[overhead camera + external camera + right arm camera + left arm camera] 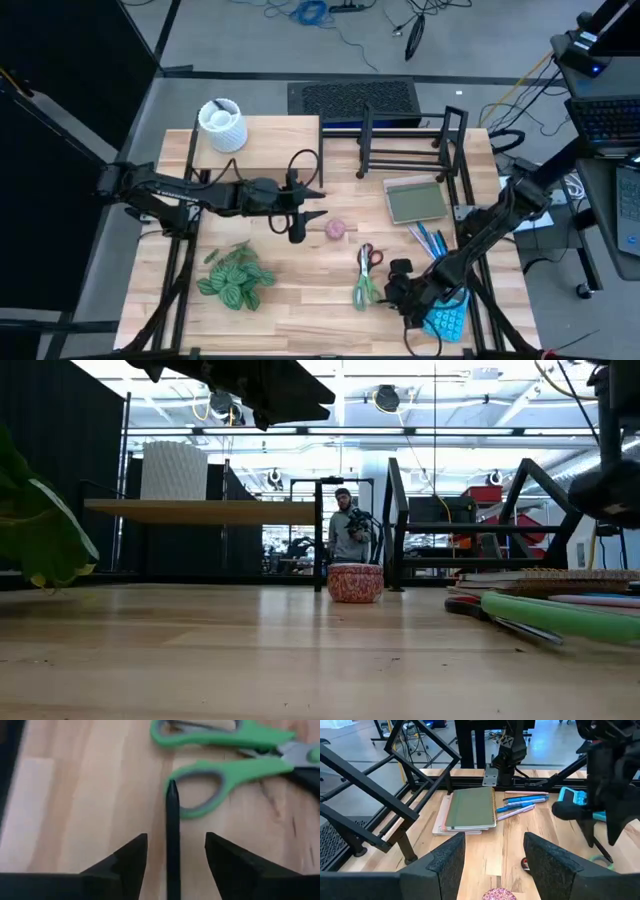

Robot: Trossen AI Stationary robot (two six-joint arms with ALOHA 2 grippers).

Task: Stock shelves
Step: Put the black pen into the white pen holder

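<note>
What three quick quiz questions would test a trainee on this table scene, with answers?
1. True or false: the white pot stands on the wooden shelf.
2. Which gripper hovers by the green scissors: A left, B right?
3. Fill in: the notebook lies in front of the black ____ rack.

Key: 1 true. 2 B; the right gripper has its fingers open, as does the left gripper near the pink tin. 3 wire.

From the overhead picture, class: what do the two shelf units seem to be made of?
The riser shelf looks like pale, matte wood: its flat top shows light grain like the table. The rack seems to be black-painted metal: thin, dark bars forming an open frame. Neither is certain from looks alone.
</note>
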